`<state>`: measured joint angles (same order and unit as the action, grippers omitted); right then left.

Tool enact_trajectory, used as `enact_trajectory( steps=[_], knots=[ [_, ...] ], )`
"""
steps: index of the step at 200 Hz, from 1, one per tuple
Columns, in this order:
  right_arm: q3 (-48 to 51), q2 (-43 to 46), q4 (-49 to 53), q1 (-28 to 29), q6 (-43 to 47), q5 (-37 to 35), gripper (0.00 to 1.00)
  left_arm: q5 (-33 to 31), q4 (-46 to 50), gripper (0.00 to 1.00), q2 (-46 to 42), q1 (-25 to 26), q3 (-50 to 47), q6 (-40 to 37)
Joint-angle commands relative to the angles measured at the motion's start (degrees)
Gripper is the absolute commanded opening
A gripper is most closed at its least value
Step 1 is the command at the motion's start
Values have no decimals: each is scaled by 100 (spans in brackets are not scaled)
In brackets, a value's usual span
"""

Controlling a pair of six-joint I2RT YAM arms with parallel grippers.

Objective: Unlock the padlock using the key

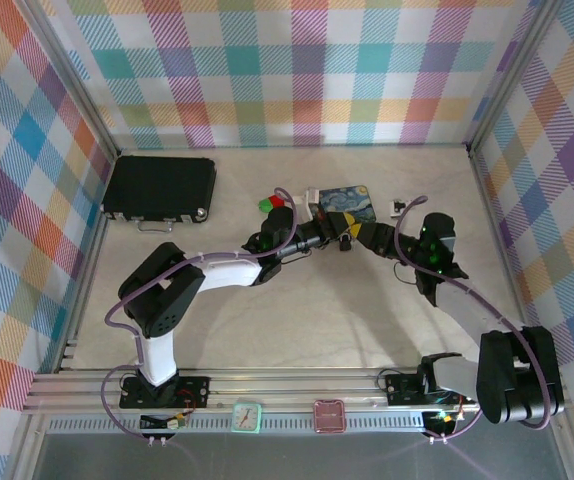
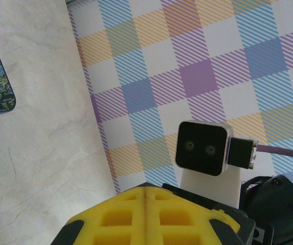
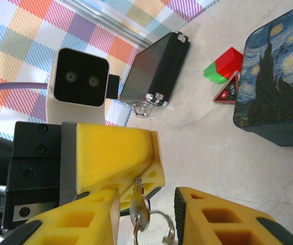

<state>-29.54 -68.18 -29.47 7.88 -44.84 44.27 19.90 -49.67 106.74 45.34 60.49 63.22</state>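
The silvery key (image 3: 139, 208) hangs head down on a wire ring (image 3: 163, 230). Its blade disappears between the yellow fingers (image 3: 121, 153) of my left gripper (image 2: 145, 188), which is pressed shut on it. My right gripper (image 3: 146, 198) is open, with one finger on each side of the key's head and neither touching it. In the top view both grippers meet above the table just in front of the blue tin, left gripper (image 1: 335, 239) and right gripper (image 1: 363, 236). A tiny dark and pale thing (image 1: 399, 207), which looks like the padlock, lies right of the tin.
The blue painted tin (image 1: 345, 203) stands just behind the grippers. Red and green blocks (image 1: 272, 203) and a red-black triangle (image 3: 227, 93) lie to its left. A black case (image 1: 160, 187) sits at the back left. Plaid walls enclose the table.
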Motion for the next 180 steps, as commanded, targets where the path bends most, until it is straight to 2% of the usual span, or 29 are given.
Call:
enact_trajectory(
  steps=[1,50,87,110,136,163,180],
  knots=[
    [135,36,-621,38,-181,275,32,-101,-165,0,-135,34,-23,-82],
    [305,42,-885,202,-376,212,28,-280,-289,0,-145,41,-90,-83],
    [317,114,-855,205,-308,62,8,-249,-321,0,-135,55,-79,-56],
    [266,198,-707,204,-126,-107,0,-268,-365,0,-131,72,-124,-14],
    [182,231,-353,203,-13,-158,0,-250,-473,0,-107,80,-169,93],
    [168,273,-284,205,-47,-267,18,-328,-532,0,-140,124,-272,88],
    [177,305,-399,205,-142,-318,23,-349,-566,0,-127,137,-301,102]
  ],
)
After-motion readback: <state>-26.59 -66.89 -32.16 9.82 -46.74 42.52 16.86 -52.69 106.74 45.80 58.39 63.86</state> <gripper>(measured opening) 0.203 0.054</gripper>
